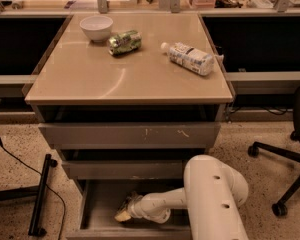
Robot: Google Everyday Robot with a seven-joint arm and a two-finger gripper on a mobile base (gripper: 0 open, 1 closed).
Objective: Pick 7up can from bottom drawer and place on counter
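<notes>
The bottom drawer (101, 205) is pulled open at the foot of the grey cabinet. My white arm (212, 191) reaches down into it from the right. My gripper (124, 213) sits low over the drawer floor, left of centre. I cannot make out the 7up can; it is either hidden by the gripper and wrist or out of view. The tan counter (125, 81) is the cabinet's top, well above the gripper.
On the counter lie a white bowl (96, 27), a shiny green can (124, 42) on its side and a white-labelled plastic bottle (190, 58). The two upper drawers (130, 135) stand slightly out. An office chair base (285, 159) is at right, a black stand (40, 196) at left.
</notes>
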